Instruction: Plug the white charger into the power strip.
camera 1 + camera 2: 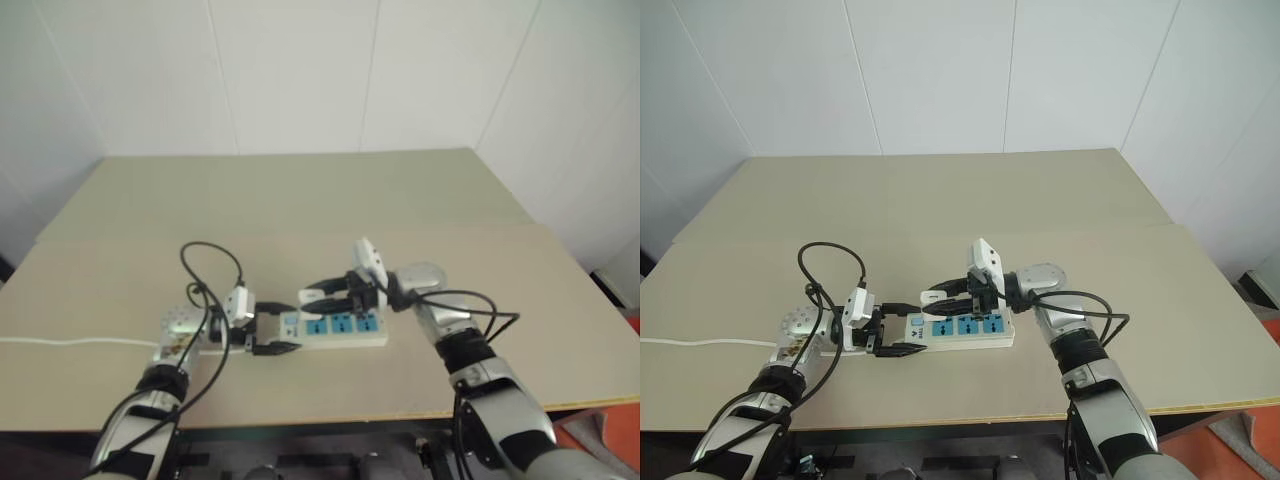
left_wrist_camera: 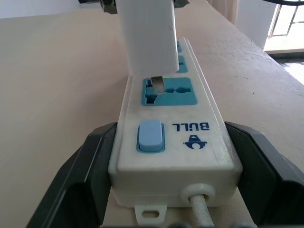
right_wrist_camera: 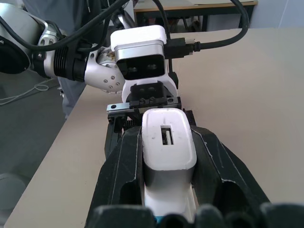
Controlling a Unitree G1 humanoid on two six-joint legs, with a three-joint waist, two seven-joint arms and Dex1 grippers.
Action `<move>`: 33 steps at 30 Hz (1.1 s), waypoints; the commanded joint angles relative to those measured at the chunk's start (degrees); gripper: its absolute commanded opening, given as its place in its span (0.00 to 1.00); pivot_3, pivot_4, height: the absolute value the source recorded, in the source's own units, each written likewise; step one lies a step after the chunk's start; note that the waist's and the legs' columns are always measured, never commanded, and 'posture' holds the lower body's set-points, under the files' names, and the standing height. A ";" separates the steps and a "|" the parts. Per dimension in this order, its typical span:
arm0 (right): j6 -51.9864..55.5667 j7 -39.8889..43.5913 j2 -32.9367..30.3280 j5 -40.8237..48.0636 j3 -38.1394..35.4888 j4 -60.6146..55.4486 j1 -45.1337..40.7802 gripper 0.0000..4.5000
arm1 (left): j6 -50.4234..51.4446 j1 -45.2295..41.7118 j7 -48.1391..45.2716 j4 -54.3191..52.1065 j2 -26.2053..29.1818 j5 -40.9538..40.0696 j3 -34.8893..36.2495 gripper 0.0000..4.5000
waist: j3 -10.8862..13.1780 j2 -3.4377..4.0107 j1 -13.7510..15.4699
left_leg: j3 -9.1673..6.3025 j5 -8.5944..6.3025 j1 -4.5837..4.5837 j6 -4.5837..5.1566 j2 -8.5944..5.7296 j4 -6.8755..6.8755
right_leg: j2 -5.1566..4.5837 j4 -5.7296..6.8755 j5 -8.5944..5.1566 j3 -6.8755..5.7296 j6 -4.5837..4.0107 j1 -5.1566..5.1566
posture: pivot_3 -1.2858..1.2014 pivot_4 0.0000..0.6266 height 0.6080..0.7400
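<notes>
The power strip (image 2: 175, 156) lies on the table, white with blue outlets and a blue switch at its near end. My left gripper (image 2: 170, 129) is shut on that switch end, one black finger on each side. The white charger (image 3: 167, 142) is clamped between the fingers of my right gripper (image 3: 166, 137), which is shut on it. The charger (image 2: 147, 38) hangs just above the outlet beside the switch, with a metal prong (image 2: 156, 85) at the outlet's face. In the head views the two grippers (image 1: 275, 330) (image 1: 320, 295) meet over the strip's left end.
The strip's white cord (image 1: 60, 342) runs off to the left across the tan table (image 1: 300, 200). Black cables loop above my left wrist (image 1: 205, 260). The table's front edge (image 1: 350, 412) is close to the strip. A white wall stands behind the table.
</notes>
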 commanded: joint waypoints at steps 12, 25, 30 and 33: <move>-2.15 0.28 -1.68 -1.24 -0.10 0.73 0.59 0.25 | -0.70 1.28 0.27 0.42 0.66 2.63 -0.98 0.72 | 0.00 0.00 0.01 | 0.00 0.00 0.00 0.00 0.00 0.00 | 0.00 -0.01 0.00 0.00 0.00 0.00 | 0.52 0.24 1.00; -2.61 -1.25 -0.51 -3.12 1.79 0.24 2.06 0.25 | -1.05 1.50 0.91 0.44 -0.13 2.60 -1.01 0.72 | 0.00 0.00 0.07 | 0.00 0.00 0.01 0.00 0.00 -0.01 | -0.01 -0.03 -0.01 0.00 0.01 0.02 | 0.52 0.24 1.00; -2.29 -0.87 -0.89 -2.93 1.72 0.71 2.58 0.25 | -1.00 1.75 0.94 0.27 -0.17 2.58 -0.97 0.72 | 0.00 0.00 0.06 | 0.00 0.00 0.03 0.00 0.00 -0.01 | 0.00 -0.02 -0.01 0.00 0.01 0.03 | 0.52 0.24 1.00; -2.56 0.01 -1.02 -2.43 1.33 2.12 3.19 0.25 | -1.11 1.95 0.86 0.28 -0.17 2.59 -0.97 0.72 | 0.00 0.00 0.07 | 0.00 0.00 0.03 0.00 0.00 -0.01 | 0.00 -0.03 -0.01 0.00 0.01 0.03 | 0.52 0.24 1.00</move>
